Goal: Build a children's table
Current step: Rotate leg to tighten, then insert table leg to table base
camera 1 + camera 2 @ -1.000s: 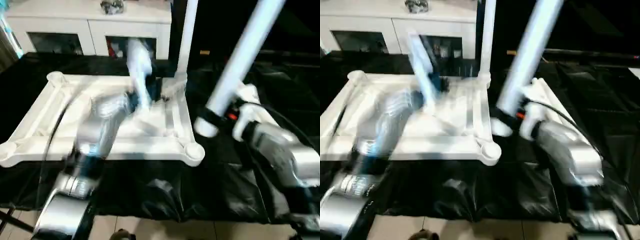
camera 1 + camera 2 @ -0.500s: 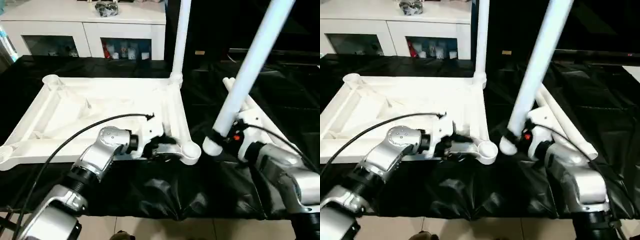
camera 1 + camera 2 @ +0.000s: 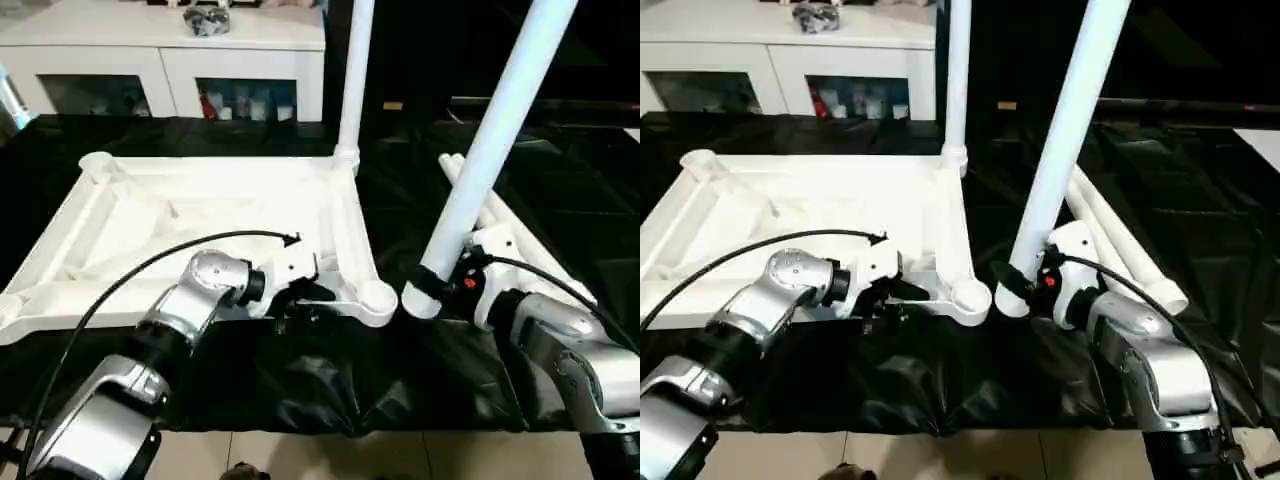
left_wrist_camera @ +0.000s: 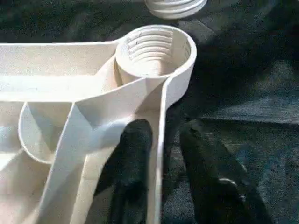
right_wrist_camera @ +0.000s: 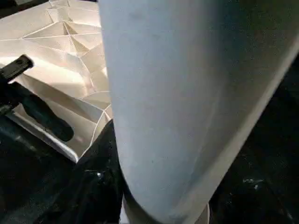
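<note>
The children's table top lies underside up on black cloth. One white leg stands upright in its far right corner socket. My left gripper sits astride the near rim beside the near right socket. One finger rests inside against the rim wall, and the other stands just outside it with a narrow gap. My right gripper is shut on a second leg, held tilted. That leg's threaded end hangs just right of the near right socket.
Two more white legs lie on the cloth to the right of the table top. A white cabinet with glass doors stands behind, with a dark object on top. The left arm's black cable loops over the near rim.
My left arm has come down from above the middle of the table top to its near rim, and its fingers have closed in. The right arm still holds the tilted leg.
</note>
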